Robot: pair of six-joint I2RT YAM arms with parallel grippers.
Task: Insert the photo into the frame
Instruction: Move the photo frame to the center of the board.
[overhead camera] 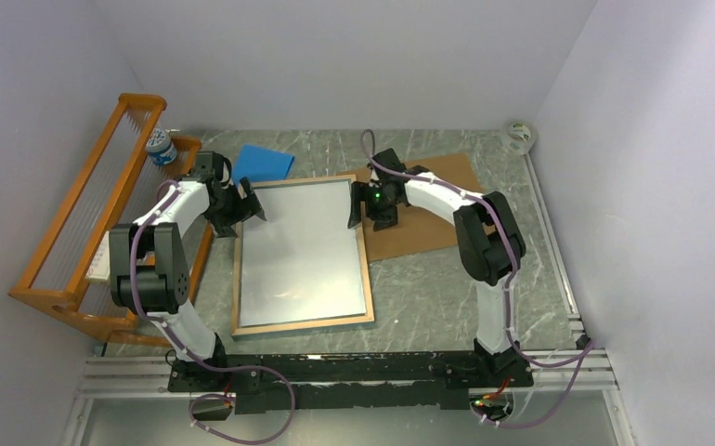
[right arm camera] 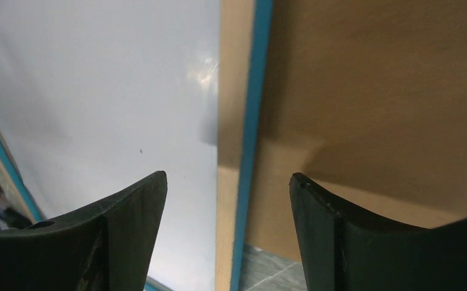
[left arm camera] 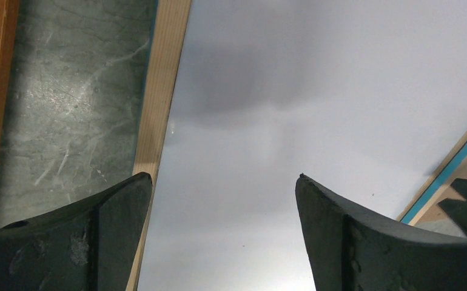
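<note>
The frame [overhead camera: 303, 325] lies flat in the middle of the table, light-wood back up, its turquoise side edge showing in the right wrist view [right arm camera: 252, 121]. A plain pale sheet [overhead camera: 303, 251] fills its opening. No balloon print shows, so I cannot tell whether this sheet is the photo face down. My left gripper [overhead camera: 250, 206] is open and empty over the frame's far left corner, one finger above the wooden rail [left arm camera: 161, 103]. My right gripper [overhead camera: 361, 209] is open and empty, astride the frame's far right rail [right arm camera: 234, 121].
A brown backing board [overhead camera: 428, 218] lies flat right of the frame, partly under its rail. A small blue pad [overhead camera: 263, 163] lies behind the frame. An orange wooden rack [overhead camera: 84, 232] stands along the left, a small bottle [overhead camera: 160, 147] by it. A tape roll [overhead camera: 519, 135] sits far right.
</note>
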